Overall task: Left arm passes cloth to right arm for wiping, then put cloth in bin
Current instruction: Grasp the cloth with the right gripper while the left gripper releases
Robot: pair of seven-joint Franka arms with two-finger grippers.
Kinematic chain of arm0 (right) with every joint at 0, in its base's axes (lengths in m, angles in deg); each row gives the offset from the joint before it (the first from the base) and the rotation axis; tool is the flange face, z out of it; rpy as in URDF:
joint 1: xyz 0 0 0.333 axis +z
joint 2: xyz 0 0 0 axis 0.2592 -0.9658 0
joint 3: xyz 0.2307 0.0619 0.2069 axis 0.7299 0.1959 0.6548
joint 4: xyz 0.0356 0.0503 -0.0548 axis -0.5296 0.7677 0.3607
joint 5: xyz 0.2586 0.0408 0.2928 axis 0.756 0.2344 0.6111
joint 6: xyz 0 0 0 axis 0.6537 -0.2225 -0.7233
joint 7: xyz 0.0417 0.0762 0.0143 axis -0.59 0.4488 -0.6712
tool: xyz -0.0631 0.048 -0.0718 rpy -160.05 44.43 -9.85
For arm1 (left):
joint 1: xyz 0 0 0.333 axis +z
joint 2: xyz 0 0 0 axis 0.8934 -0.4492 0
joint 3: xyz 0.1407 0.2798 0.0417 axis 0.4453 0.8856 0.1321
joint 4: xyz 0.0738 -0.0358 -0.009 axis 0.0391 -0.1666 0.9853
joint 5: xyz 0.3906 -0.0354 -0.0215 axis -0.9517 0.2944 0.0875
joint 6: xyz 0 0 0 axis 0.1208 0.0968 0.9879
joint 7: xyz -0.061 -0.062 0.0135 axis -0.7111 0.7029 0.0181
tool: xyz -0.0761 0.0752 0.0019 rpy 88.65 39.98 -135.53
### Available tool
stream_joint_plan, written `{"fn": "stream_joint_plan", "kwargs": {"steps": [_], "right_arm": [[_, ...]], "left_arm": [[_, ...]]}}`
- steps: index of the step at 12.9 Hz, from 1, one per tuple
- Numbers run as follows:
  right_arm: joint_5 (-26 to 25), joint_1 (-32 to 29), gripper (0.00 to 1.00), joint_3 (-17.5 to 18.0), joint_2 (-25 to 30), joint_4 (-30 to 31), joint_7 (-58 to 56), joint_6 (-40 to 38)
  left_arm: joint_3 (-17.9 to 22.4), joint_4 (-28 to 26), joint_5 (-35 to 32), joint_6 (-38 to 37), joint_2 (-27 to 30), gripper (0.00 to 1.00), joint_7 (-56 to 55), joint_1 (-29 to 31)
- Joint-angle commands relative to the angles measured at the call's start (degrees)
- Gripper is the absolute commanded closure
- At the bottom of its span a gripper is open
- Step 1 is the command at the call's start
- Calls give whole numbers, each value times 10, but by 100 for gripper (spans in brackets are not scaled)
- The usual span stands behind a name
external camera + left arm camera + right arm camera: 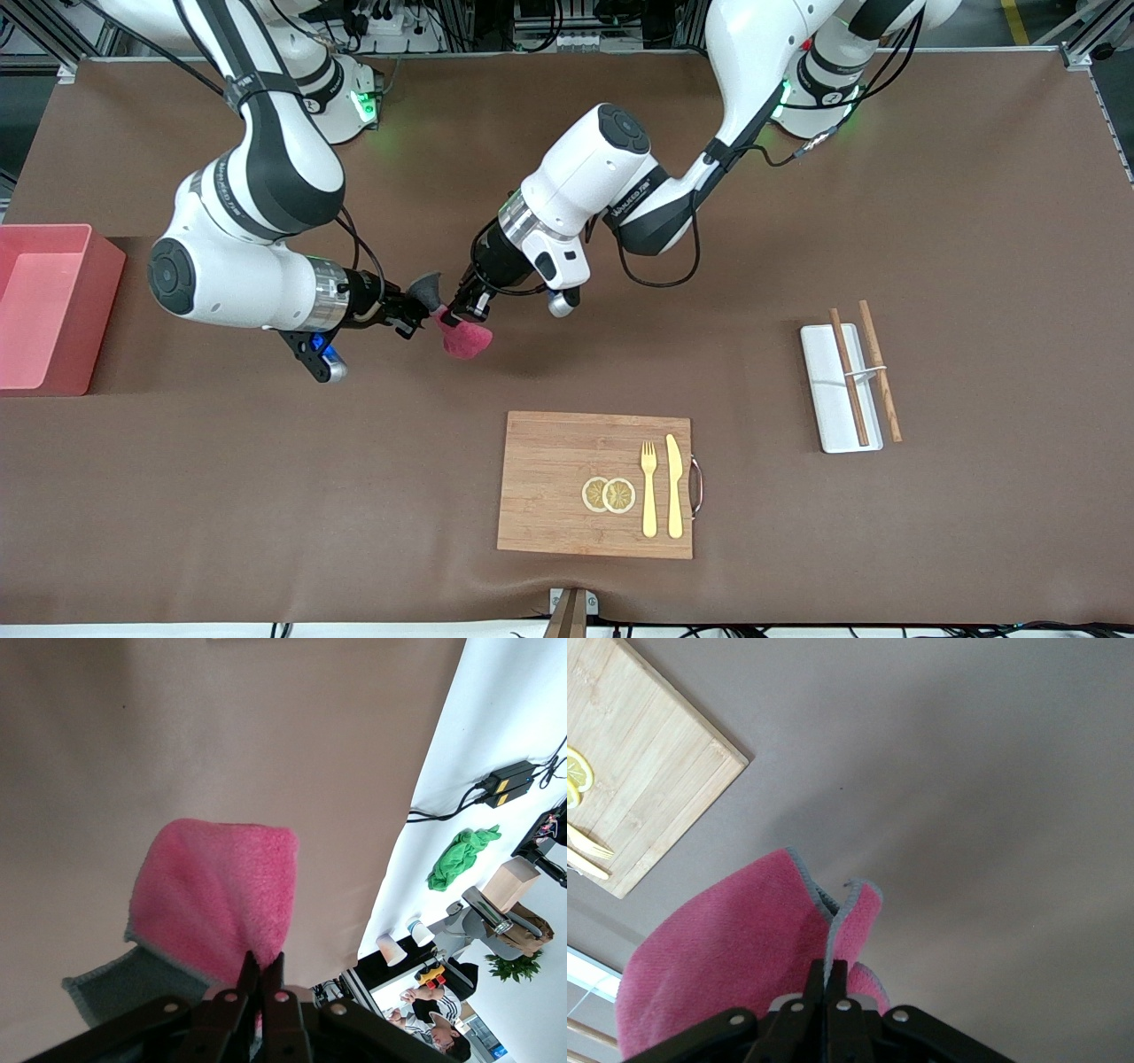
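The crimson cloth (467, 340) hangs in the air over the brown table between both grippers. My left gripper (454, 312) is shut on its upper edge; in the left wrist view the jaws (261, 970) pinch the pink fabric (217, 895), with a grey flap beside them. My right gripper (418, 312) is shut on the cloth's grey-trimmed edge, which shows in the right wrist view (830, 967) along with the pink cloth (726, 948). The pink bin (44, 306) stands at the right arm's end of the table, apart from both grippers.
A wooden cutting board (549, 483) with lemon slices, a fork and a knife lies nearer the front camera. A white tray (837, 390) with chopsticks sits toward the left arm's end.
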Motion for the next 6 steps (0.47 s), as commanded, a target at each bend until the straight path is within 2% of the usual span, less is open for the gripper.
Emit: {"fn": "stream_joint_plan", "kwargs": {"steps": [1, 2, 3, 4, 5, 6], "right_arm": [[1, 0, 100, -2, 9, 3, 1, 3], [-5, -1, 100, -3, 9, 1, -2, 3], [-21, -3, 100, -2, 9, -3, -3, 3], [-40, -3, 100, -2, 9, -8, -10, 2], [-63, -2, 100, -2, 9, -8, -23, 2], [-81, 1, 100, -2, 9, -7, -36, 2]], "left_arm": [[9, 10, 6, 5, -6, 100, -2, -8], [8, 10, 6, 4, -7, 100, -1, -8], [9, 9, 3, 4, -6, 76, 0, -7], [9, 9, 3, 4, -6, 10, -1, -7], [9, 9, 3, 4, -3, 0, -1, -7], [9, 9, 2, 0, 1, 0, -1, -4]]}}
